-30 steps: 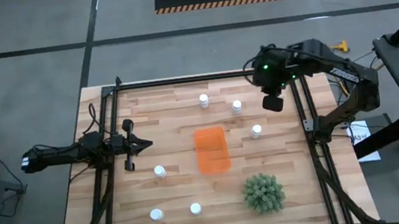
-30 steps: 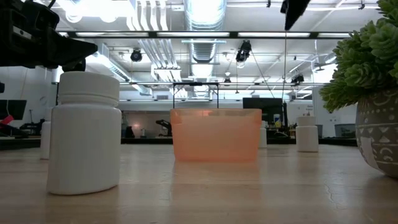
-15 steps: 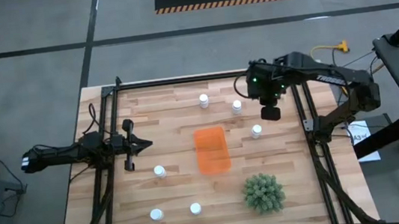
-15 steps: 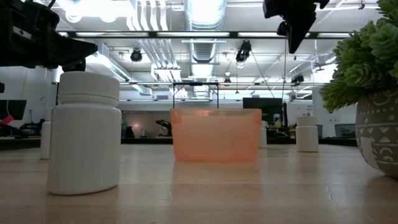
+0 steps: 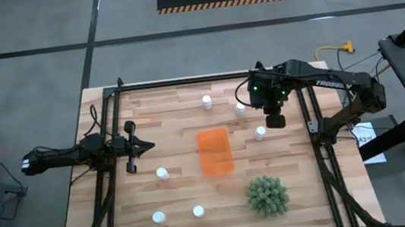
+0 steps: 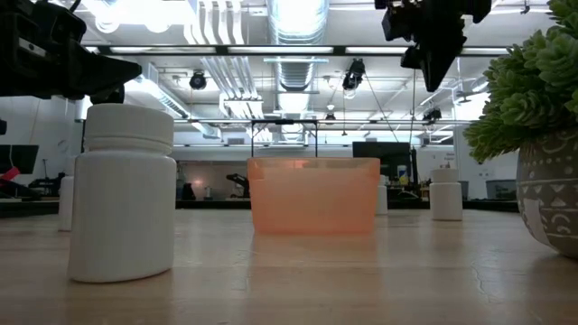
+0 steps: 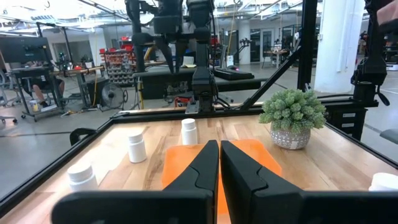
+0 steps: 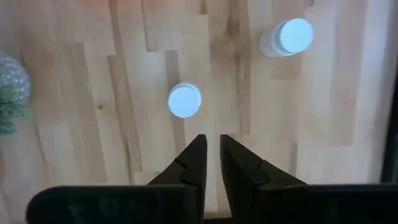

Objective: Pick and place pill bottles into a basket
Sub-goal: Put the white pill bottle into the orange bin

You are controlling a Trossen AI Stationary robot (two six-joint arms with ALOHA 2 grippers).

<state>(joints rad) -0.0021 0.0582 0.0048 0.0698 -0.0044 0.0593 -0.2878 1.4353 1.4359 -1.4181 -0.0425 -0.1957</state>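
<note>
Right gripper [image 5: 275,121] pinched empty above my smooth white cylindrical pill bottle [image 5: 260,132] | left gripper [image 5: 147,144] clenched, parked | translucent orange plastic basket [image 5: 214,152] on wood-plank table [image 5: 171,109]

Six pill bottles [image 5: 207,102] standing on table [image 5: 177,162]; one basket [image 5: 214,152], one plant [image 5: 267,195], two arms showing.

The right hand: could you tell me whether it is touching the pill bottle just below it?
Apart. In the right wrist view, bare wood shows between the right hand and the pill bottle; its fingers are nearly closed on nothing.
</note>
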